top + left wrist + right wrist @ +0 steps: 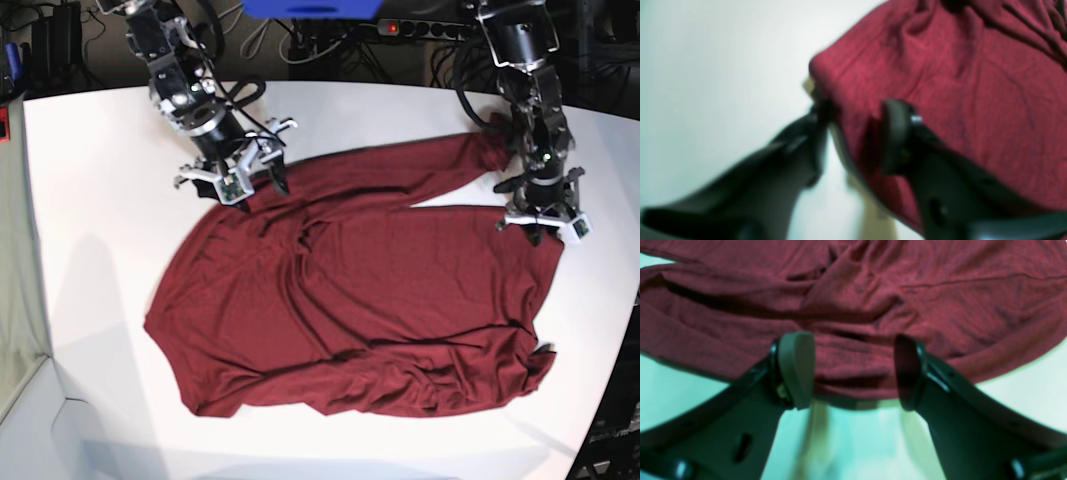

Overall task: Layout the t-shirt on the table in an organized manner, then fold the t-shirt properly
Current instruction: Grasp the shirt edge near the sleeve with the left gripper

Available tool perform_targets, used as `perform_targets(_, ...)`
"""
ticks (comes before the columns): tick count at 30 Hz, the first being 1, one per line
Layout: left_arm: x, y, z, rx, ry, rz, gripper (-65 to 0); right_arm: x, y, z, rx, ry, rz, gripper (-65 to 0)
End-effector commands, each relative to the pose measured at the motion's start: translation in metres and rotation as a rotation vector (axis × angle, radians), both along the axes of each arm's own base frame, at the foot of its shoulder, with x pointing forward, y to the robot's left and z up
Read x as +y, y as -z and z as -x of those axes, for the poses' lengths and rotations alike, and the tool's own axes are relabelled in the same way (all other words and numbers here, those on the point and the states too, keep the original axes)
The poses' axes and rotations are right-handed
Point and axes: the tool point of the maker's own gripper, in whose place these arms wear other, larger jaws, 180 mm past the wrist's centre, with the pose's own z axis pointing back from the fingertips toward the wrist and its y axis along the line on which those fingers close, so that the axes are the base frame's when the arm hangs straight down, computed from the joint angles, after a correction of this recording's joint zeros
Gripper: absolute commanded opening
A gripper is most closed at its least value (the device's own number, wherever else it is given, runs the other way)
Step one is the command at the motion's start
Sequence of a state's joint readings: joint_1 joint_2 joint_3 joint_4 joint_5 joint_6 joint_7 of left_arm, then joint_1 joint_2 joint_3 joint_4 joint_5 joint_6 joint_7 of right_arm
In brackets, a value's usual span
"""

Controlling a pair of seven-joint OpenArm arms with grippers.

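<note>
Black left gripper (pixel 853 133): jaws straddle an edge of the dark red thin knit t-shirt (pixel 340 300), which lies rumpled on the white smooth table (pixel 90 200); grip uncertain. Right gripper (pixel 853 370): jaws apart, empty. Risk: a shallow pinch slips, bunching the cloth.

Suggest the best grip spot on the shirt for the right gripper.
Likely the hem of the t-shirt straight ahead of the right gripper. Its open jaws already straddle that edge, which lies bunched in low folds on the table, so a low approach from the bare table side should pinch it.
</note>
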State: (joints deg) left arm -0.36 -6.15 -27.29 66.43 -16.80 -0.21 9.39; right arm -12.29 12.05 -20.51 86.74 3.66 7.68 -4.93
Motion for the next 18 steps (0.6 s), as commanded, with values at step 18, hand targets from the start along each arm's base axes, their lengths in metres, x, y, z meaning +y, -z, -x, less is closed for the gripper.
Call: perform_targets(18, 0.015, -0.097, -0.013, -0.181, 0.054, -0.227, -64.8, 0.002, -0.011, -0.003, -0.039, -0.005, -0.017, -26.9)
